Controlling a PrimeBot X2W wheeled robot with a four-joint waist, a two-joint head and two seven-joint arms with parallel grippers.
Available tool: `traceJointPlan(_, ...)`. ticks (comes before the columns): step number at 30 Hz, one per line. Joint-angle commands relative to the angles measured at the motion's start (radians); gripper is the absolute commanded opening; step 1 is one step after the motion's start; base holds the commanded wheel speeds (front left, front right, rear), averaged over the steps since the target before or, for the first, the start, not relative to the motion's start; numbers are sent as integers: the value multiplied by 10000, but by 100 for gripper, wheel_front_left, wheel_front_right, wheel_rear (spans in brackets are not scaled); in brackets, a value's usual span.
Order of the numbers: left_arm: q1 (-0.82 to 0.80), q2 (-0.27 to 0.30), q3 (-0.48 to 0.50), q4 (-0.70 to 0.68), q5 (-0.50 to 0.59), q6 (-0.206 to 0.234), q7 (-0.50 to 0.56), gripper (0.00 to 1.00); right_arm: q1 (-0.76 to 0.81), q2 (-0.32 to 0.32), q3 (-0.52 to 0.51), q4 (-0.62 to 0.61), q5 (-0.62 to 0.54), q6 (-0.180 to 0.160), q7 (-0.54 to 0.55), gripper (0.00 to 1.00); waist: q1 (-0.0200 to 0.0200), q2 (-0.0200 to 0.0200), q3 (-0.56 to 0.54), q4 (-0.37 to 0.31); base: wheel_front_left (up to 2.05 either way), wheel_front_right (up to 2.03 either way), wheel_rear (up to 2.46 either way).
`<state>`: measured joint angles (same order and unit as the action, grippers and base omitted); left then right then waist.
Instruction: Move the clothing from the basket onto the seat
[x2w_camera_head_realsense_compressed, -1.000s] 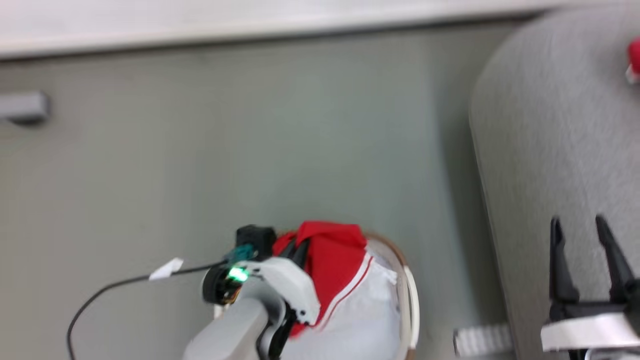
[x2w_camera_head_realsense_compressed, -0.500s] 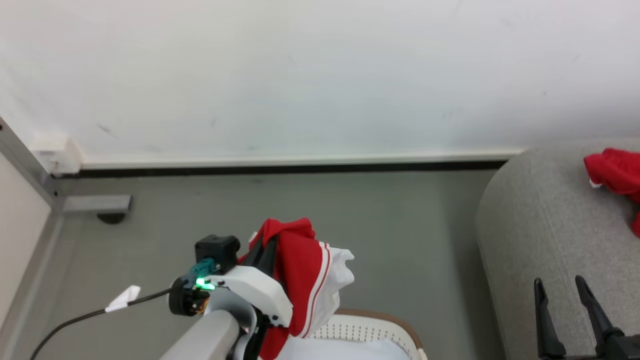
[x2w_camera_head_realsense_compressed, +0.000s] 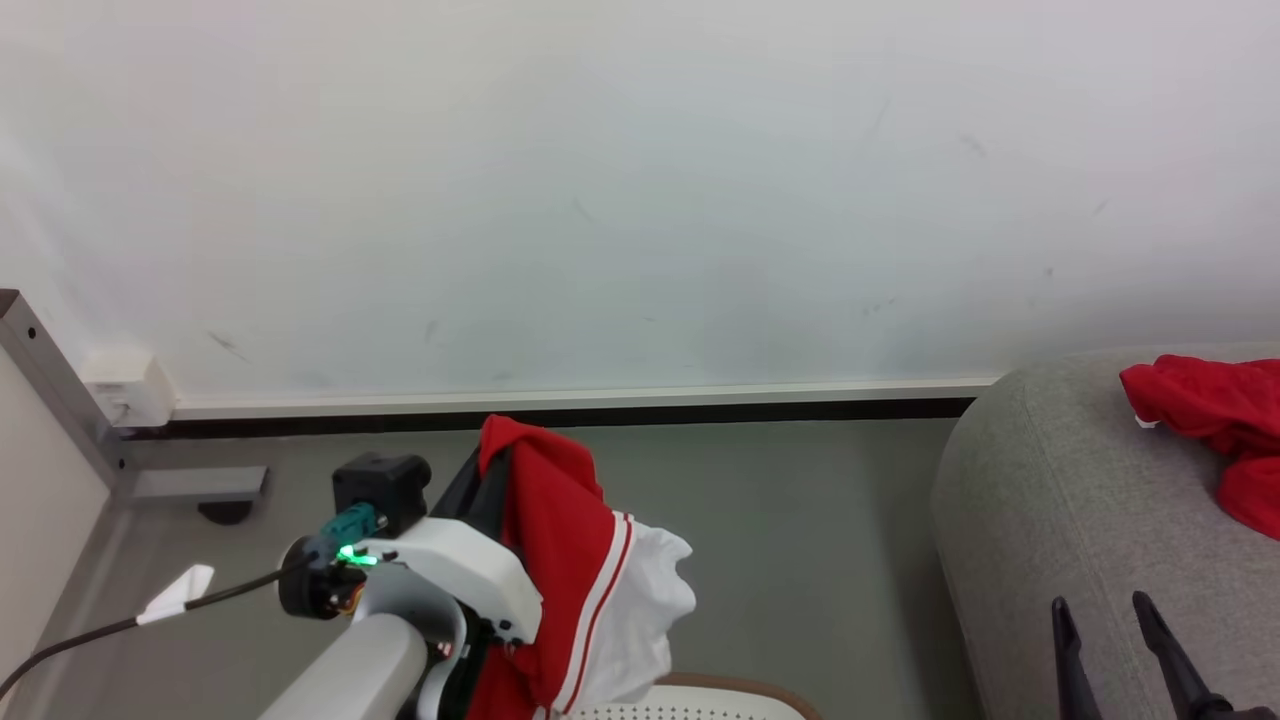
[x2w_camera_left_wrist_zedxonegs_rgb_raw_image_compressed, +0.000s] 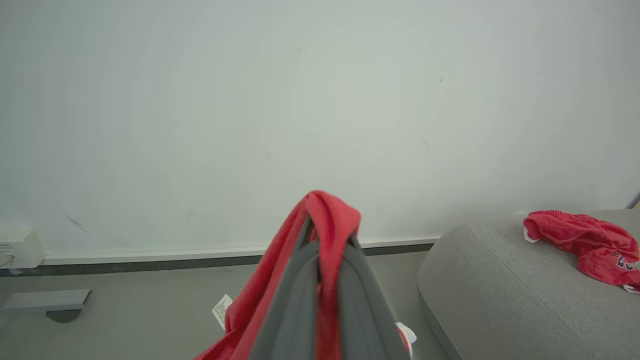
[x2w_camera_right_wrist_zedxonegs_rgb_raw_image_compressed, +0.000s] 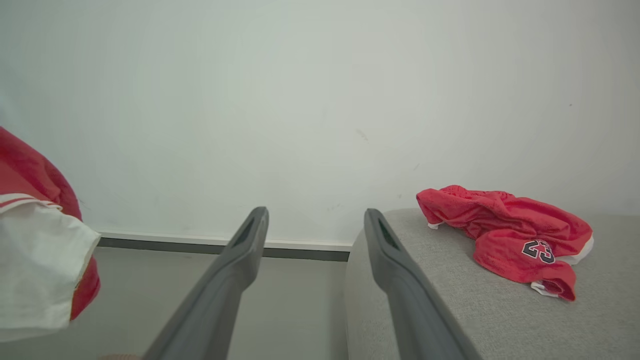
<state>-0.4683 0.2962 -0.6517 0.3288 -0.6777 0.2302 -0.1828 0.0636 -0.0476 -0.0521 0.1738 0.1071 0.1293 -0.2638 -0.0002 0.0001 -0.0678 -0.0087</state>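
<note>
Lower left: left gripper pinches clothing above basket, evidently for transfer to seat; right gripper stands wide, empty.

A plain white painted wall is being met along a white skirting board by a smooth grey floor; a crumpled red mesh garment numbered 23 is being displayed at centre right.
</note>
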Motion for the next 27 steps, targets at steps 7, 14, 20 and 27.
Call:
traceJointPlan(7,264,384,-26,-900,244,269,363,0,205,-71,471,-380,30,25,24,100,2,-1,44,-50,0,0,0)
traceJointPlan(14,158,498,-179,-1761,287,429,675,0,-347,-1158,2405,-1348,761,17,679,100,2,-1,188,20,0,0,0)
traceJointPlan(20,61,404,-354,-2125,322,463,846,0,-1563,-2335,4589,-1726,1823,14,1514,100,2,-1,267,83,0,0,0)
traceJointPlan(27,-94,188,-684,-2278,403,310,977,0,-3538,-2641,6760,-880,2739,14,2000,100,2,-1,298,199,0,0,0)
